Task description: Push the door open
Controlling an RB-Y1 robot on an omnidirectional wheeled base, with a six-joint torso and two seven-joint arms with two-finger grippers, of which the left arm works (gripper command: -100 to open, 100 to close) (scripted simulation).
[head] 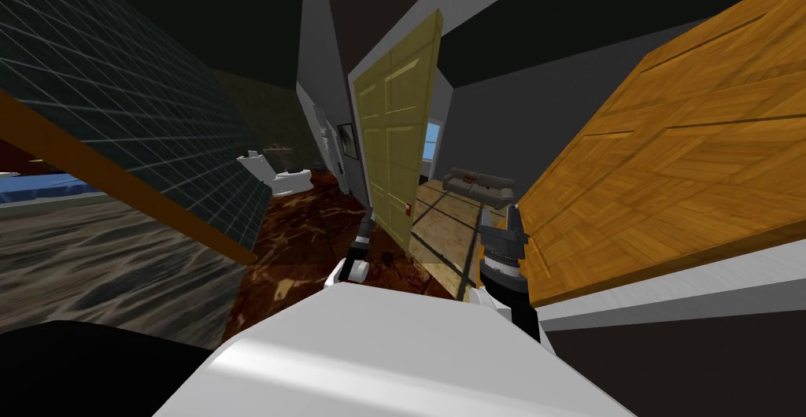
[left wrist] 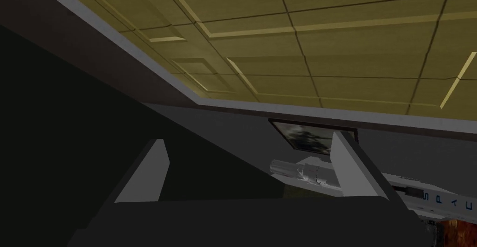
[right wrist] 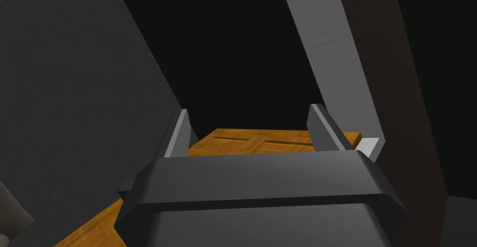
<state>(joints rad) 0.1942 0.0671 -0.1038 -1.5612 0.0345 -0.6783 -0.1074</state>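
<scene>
yellow door stands ajar straight ahead, a sofa beyond the gap. left gripper is close by the door's lower edge, its 2 fingers spread and empty. right gripper is just beside an orange door, fingers parted too.

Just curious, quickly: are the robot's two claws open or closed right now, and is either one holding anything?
Left gripper: open, holding nothing.
Right gripper: open, holding nothing.
</scene>
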